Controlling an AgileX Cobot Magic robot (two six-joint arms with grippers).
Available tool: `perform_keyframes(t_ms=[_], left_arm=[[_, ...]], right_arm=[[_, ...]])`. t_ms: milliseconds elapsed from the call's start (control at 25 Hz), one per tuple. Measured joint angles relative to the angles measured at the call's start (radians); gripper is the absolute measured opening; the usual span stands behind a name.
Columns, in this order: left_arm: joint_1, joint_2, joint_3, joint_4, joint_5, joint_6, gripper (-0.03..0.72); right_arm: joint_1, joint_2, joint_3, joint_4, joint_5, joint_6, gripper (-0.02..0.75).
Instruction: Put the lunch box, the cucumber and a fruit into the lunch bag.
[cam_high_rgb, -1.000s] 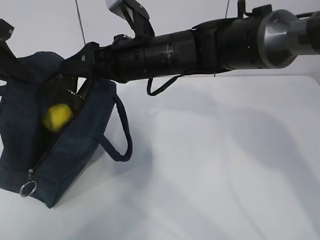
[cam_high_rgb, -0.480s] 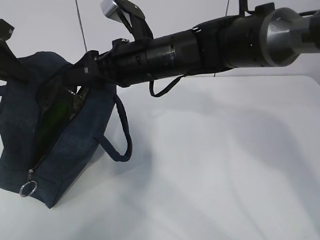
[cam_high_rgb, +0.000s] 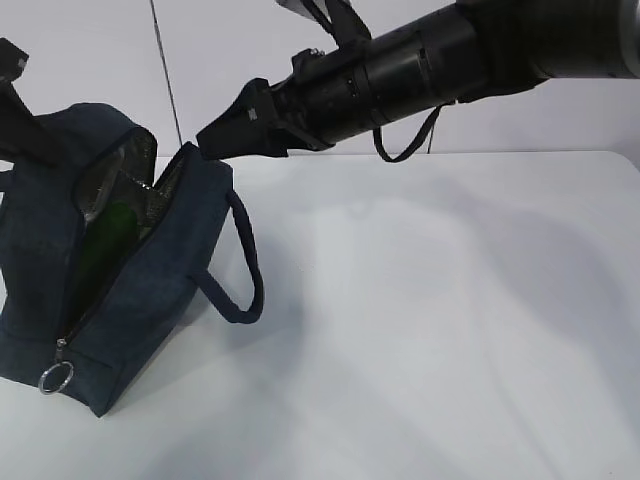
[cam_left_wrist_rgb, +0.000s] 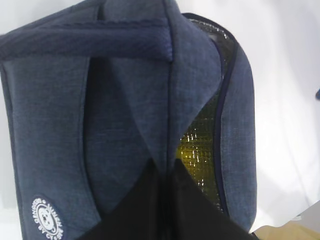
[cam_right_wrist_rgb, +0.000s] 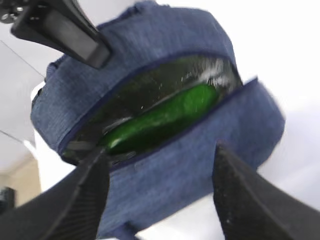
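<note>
The navy lunch bag (cam_high_rgb: 150, 290) stands at the table's left with its top unzipped and its foil lining showing. The dark green cucumber (cam_high_rgb: 105, 235) lies inside it, and shows lengthwise through the opening (cam_right_wrist_rgb: 160, 117) in the right wrist view. My left gripper (cam_high_rgb: 35, 135) is shut on the bag's upper fabric edge (cam_left_wrist_rgb: 167, 167) and holds it up. My right gripper (cam_high_rgb: 212, 135) hovers open and empty just above and to the right of the opening, its fingers (cam_right_wrist_rgb: 85, 200) spread over the bag's side. A yellow tint shows on the lining (cam_left_wrist_rgb: 197, 150). The fruit and the lunch box are hidden.
The bag's loop handle (cam_high_rgb: 245, 270) hangs towards the table's middle, and its silver zip ring (cam_high_rgb: 55, 378) dangles at the near end. The white table (cam_high_rgb: 450, 330) stretches right of the bag. The right arm spans the upper part of the exterior view.
The yellow fruit seen at the bag's opening a second ago has dropped out of sight. My right gripper has drawn back to the right, out of the opening.
</note>
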Motion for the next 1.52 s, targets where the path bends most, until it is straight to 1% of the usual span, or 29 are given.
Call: perform_keyframes(t_ms=[80, 160, 240, 520, 760, 880, 1000, 1080, 1200, 1400, 1520], left_arm=[[0.0, 0.0, 0.0, 0.0, 0.0, 0.0, 0.0], [0.0, 0.0, 0.0, 0.0, 0.0, 0.0, 0.0], [0.0, 0.0, 0.0, 0.0, 0.0, 0.0, 0.0], [0.0, 0.0, 0.0, 0.0, 0.0, 0.0, 0.0], [0.0, 0.0, 0.0, 0.0, 0.0, 0.0, 0.0], [0.0, 0.0, 0.0, 0.0, 0.0, 0.002, 0.0], [0.0, 0.0, 0.0, 0.0, 0.0, 0.0, 0.0], [0.0, 0.0, 0.0, 0.0, 0.0, 0.0, 0.0], [0.0, 0.0, 0.0, 0.0, 0.0, 0.0, 0.0], [0.0, 0.0, 0.0, 0.0, 0.0, 0.0, 0.0], [0.0, 0.0, 0.0, 0.0, 0.0, 0.0, 0.0]], right_arm=[[-0.002, 0.0, 0.0, -0.054, 0.024, 0.117, 0.473], [-0.002, 0.0, 0.0, -0.097, 0.054, 0.189, 0.473], [-0.002, 0.0, 0.0, -0.11, 0.075, 0.221, 0.473], [-0.002, 0.011, 0.0, -0.114, 0.078, 0.344, 0.473], [-0.002, 0.056, 0.0, -0.068, 0.084, 0.384, 0.473], [-0.002, 0.078, 0.0, -0.023, 0.084, 0.402, 0.47], [-0.002, 0.105, 0.0, 0.023, 0.082, 0.416, 0.435], [-0.002, 0.118, 0.0, 0.04, 0.076, 0.42, 0.397], [-0.002, 0.135, 0.0, 0.049, 0.072, 0.422, 0.364], [-0.002, 0.165, -0.002, 0.059, 0.072, 0.422, 0.352], [-0.002, 0.178, -0.002, 0.078, 0.074, 0.41, 0.369]])
